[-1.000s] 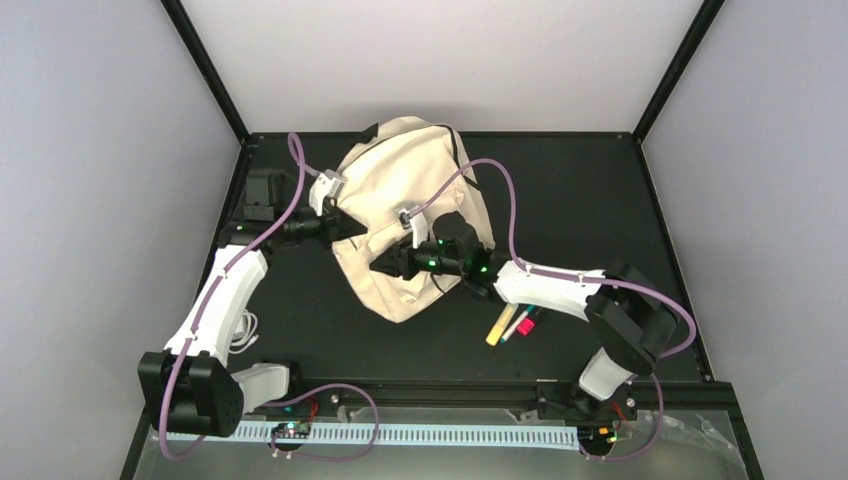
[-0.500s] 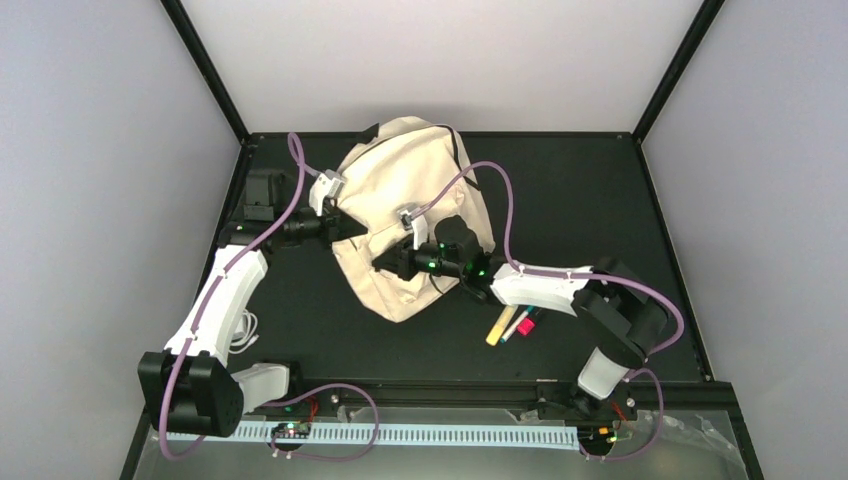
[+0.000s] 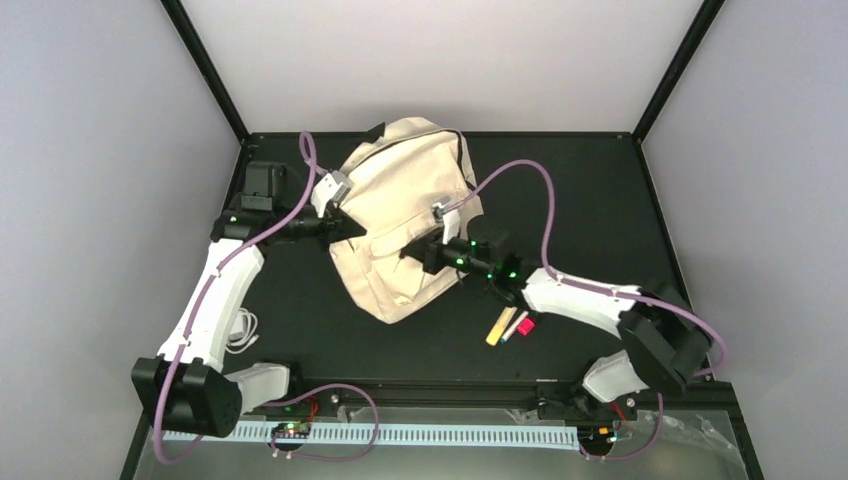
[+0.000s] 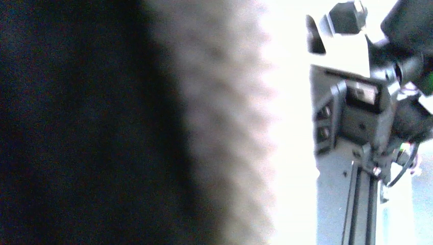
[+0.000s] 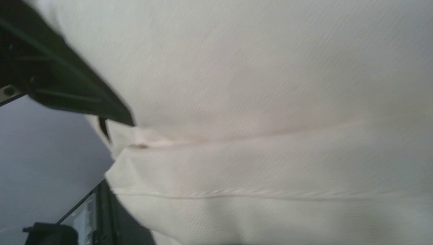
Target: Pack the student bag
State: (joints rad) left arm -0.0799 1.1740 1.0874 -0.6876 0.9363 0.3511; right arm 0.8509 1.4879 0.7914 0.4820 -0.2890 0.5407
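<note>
Lying slumped toward the back middle of the desk (image 3: 585,215), the student bag (image 3: 400,195) is showing only its cream outer fabric and a dark zipper line along its upper edge. No opening and no lining are showing in any view, so whatever it is holding is staying hidden.

The left claw (image 3: 352,228) is tapering to a point on the bag's left edge and appears to be clenched on the fabric there; its own camera is giving a blur of cloth beside parts of a robot arm. The right claw (image 3: 412,256) is pressing against the bag's front panel near a seam, and it is closed, though I cannot tell whether it is holding any cloth, since fabric is filling its wrist view.

The step in hand is probably getting the mouth open. Doing it well is meaning one claw anchoring the soft cloth while the other is pulling away from it along the zipper, keeping the fabric taut rather than bunching.

Outside the bag, a yellow highlighter (image 3: 497,327) and a pink marker (image 3: 522,326) are lying side by side on the desk beside the right forearm, waiting to go in.
</note>
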